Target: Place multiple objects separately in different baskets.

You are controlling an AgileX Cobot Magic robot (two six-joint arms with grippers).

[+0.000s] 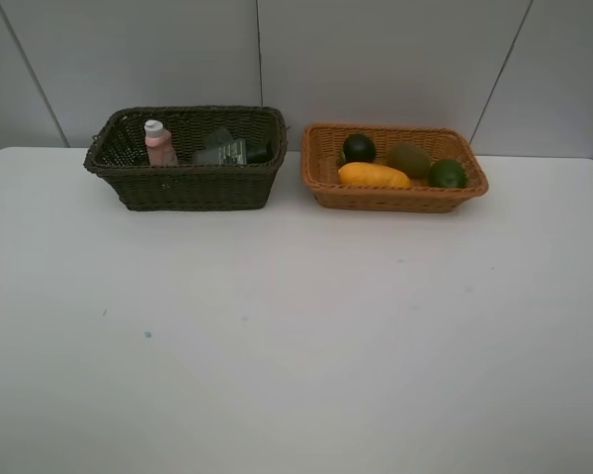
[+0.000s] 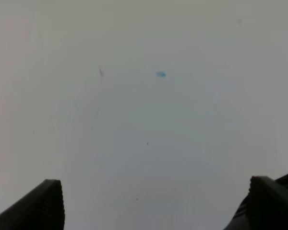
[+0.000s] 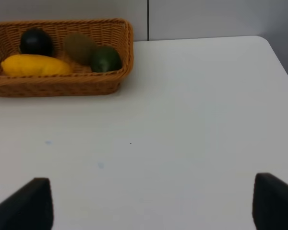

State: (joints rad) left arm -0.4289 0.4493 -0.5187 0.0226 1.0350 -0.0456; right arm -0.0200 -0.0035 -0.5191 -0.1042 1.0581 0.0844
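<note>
The dark brown-green basket stands at the back left and holds a pink bottle, a black pump bottle and other dark items I cannot make out. The orange-tan basket beside it holds a yellow mango, a dark mangosteen, a brown kiwi and a green lime. The same basket and its fruit show in the right wrist view. My left gripper is open over bare table. My right gripper is open too, well short of the orange basket. Neither arm shows in the high view.
The white table stretches forward from the baskets, with a small blue mark near the left front. A grey panelled wall rises right behind the baskets. The table's right edge shows in the right wrist view.
</note>
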